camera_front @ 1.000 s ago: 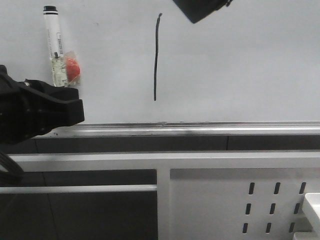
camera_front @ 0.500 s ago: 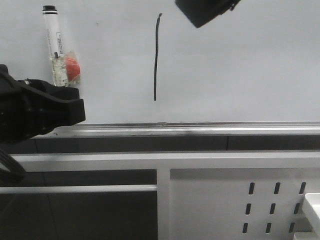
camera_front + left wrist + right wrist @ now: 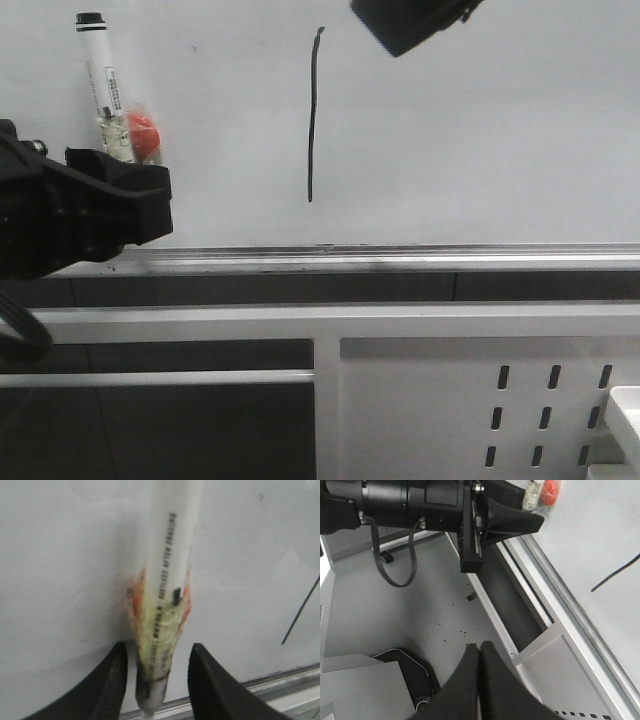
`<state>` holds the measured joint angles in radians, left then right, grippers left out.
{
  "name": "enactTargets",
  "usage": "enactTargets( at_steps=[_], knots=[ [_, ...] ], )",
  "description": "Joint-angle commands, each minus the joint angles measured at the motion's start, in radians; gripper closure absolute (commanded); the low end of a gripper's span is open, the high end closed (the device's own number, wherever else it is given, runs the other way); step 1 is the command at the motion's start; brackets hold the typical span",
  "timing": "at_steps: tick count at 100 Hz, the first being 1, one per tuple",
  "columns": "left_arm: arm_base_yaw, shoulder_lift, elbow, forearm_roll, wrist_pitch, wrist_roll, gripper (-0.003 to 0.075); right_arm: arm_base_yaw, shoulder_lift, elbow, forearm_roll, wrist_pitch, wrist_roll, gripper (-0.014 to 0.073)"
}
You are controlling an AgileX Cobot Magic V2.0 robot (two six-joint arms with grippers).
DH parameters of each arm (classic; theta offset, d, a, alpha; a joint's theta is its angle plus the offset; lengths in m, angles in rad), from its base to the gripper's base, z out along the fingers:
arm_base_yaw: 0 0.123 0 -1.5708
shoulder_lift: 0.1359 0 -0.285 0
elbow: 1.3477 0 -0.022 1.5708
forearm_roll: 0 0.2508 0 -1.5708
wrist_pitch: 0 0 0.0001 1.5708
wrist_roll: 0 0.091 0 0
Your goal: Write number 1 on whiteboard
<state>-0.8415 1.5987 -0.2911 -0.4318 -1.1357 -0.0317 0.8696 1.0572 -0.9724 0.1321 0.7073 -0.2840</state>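
The whiteboard (image 3: 480, 150) carries the number 1 (image 3: 312, 115), a thin black near-vertical stroke that also shows in the left wrist view (image 3: 300, 612) and the right wrist view (image 3: 617, 572). A white marker pen (image 3: 105, 90) with a black cap stands against the board, cap up, wrapped in clear tape with a red piece (image 3: 143, 135). My left gripper (image 3: 140, 200) is open, its jaws either side of the pen's lower end (image 3: 156, 680) with a gap on each side. My right gripper (image 3: 479, 652) is shut and empty, high at the board's top (image 3: 410, 20).
A silver rail (image 3: 400, 258) runs along the board's lower edge. Below it stand a white frame and a perforated panel (image 3: 480, 400). A white object (image 3: 625, 410) sits at the lower right. The floor and a dark base (image 3: 405, 665) lie under my right gripper.
My left gripper has risen a little. The marker pen's cap has shifted left, so the pen now leans. The right gripper has barely moved.
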Motion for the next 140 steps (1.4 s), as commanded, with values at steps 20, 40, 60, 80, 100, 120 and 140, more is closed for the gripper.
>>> enactTargets(
  at_steps=[20,40,60,80,100,120,140],
  knots=[
    [-0.002,-0.097,0.029,0.117,-0.225,-0.003,0.0461,-0.006,-0.136,0.068,-0.02,-0.189,-0.002,0.0663],
    [-0.002,-0.153,0.092,0.117,-0.225,-0.001,0.0559,-0.006,-0.286,0.214,-0.031,-0.305,-0.002,0.0663],
    [-0.002,-0.173,0.147,0.138,-0.225,-0.001,0.0682,-0.006,-0.386,0.303,-0.031,-0.312,0.0,0.0663],
    [-0.002,-0.191,0.18,0.155,-0.225,-0.001,0.074,-0.006,-0.41,0.31,-0.032,-0.333,0.002,0.0663],
    [-0.002,-0.233,0.216,0.157,-0.225,-0.001,0.074,-0.006,-0.457,0.334,-0.048,-0.41,0.002,0.0663],
    [-0.002,-0.273,0.27,0.168,-0.223,-0.001,0.074,-0.006,-0.589,0.489,-0.048,-0.472,0.002,0.0663],
    [-0.002,-0.278,0.277,0.2,-0.146,-0.001,0.074,-0.006,-0.702,0.592,-0.048,-0.462,0.002,0.0663]
  ],
)
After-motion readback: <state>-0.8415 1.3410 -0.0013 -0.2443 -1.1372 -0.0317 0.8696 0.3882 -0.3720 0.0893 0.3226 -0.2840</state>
